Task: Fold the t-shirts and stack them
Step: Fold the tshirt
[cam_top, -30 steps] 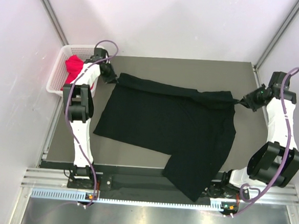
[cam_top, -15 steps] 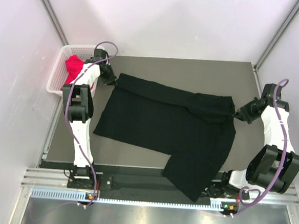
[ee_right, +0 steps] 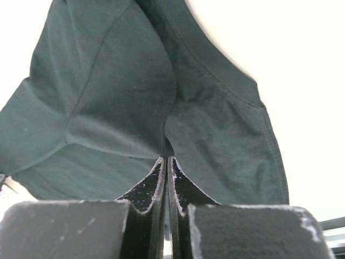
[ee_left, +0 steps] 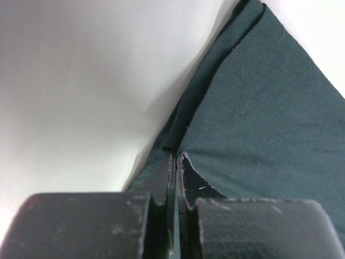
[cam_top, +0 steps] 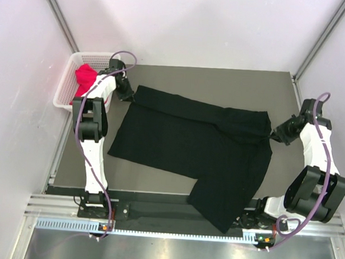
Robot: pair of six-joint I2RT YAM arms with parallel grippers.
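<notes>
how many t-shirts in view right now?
2. The black t-shirt lies spread across the table, one part reaching past the near edge. The red-pink t-shirt is bunched in the white basket at far left. The basket may hide more.

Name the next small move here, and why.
Probably open both grippers and let go of the far edge: both pairs of jaws are shut on far corners of the black t-shirt, which lies spread out, barely folded, overhanging the near edge of the table.
</notes>
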